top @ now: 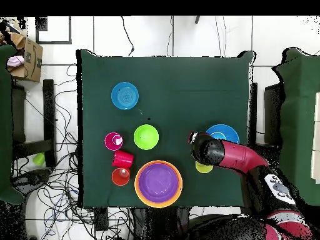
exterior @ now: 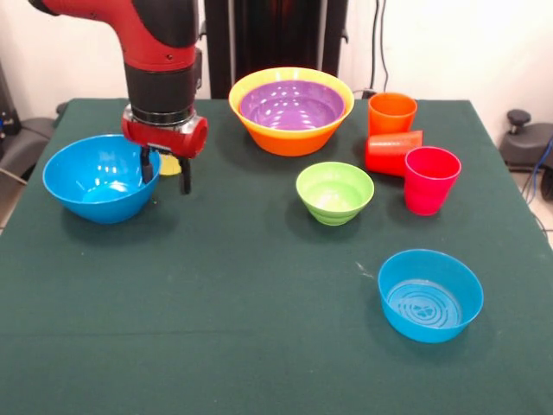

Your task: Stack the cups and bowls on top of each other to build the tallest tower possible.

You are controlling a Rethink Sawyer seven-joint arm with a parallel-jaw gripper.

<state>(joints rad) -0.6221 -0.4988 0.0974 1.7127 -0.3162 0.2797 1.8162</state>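
My gripper (exterior: pixel 165 173) hangs open, low over the table beside the right rim of the left blue bowl (exterior: pixel 99 177). The yellow cup (exterior: pixel 170 164) shows between the fingers, just behind them; in the overhead view it (top: pixel 204 167) peeks out beside the arm. The purple bowl (exterior: pixel 291 104) sits inside the large yellow-orange bowl (exterior: pixel 289 138). The orange cup (exterior: pixel 391 112) stands upright, the red cup (exterior: pixel 393 153) lies on its side, and the magenta cup (exterior: pixel 431 179) stands upright. The green bowl (exterior: pixel 334 192) is mid-table. The second blue bowl (exterior: pixel 429 294) is front right. The orange-red bowl is out of view.
The green cloth table (exterior: pixel 225 328) has open cloth across its near half and centre. The black pedestal (exterior: pixel 276 39) stands behind the large bowl. A black chair (exterior: pixel 527 143) sits off the table's right edge, and cables lie on the floor.
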